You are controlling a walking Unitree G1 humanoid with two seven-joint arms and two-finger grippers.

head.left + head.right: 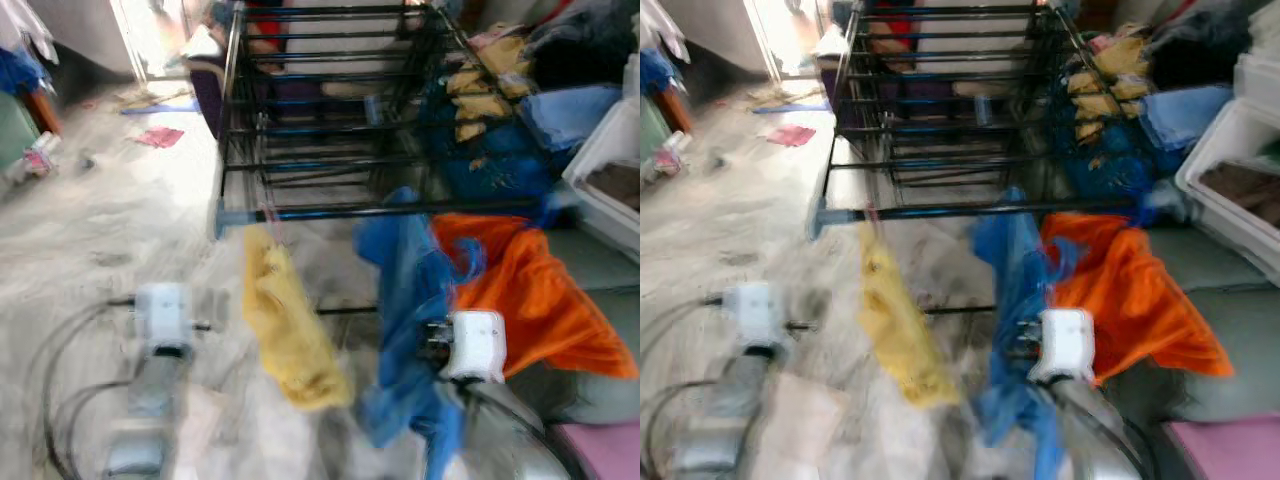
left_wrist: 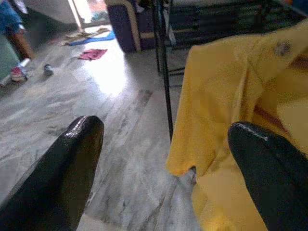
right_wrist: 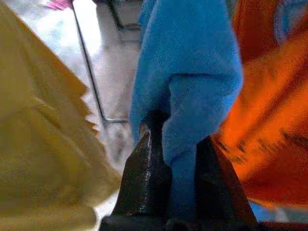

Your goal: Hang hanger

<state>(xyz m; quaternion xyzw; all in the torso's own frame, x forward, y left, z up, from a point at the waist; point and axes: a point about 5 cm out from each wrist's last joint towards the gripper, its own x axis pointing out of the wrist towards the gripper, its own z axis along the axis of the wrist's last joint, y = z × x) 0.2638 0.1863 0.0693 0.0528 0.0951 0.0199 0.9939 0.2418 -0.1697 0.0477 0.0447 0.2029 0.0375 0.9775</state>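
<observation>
A black drying rack stands ahead, its front rail (image 1: 380, 211) running across the view. A yellow garment (image 1: 290, 330) hangs from that rail by a thin pinkish hook (image 1: 266, 214). Beside it hang a blue garment (image 1: 405, 290) and an orange garment (image 1: 530, 290). My right gripper (image 3: 178, 139) is shut on a fold of the blue garment (image 3: 192, 72), low in front of the rail. My left gripper (image 2: 163, 139) is open, with the yellow garment (image 2: 226, 96) just ahead of one finger and nothing between the fingers. The head views are blurred.
Piled clothes (image 1: 500, 90) and a white bin (image 1: 610, 170) lie at the right. A purple sofa (image 2: 127, 24) stands behind the rack. Small items (image 1: 158, 136) are scattered on the grey marble floor (image 1: 110, 220) at the left. A pink cushion (image 1: 605, 450) is at the lower right.
</observation>
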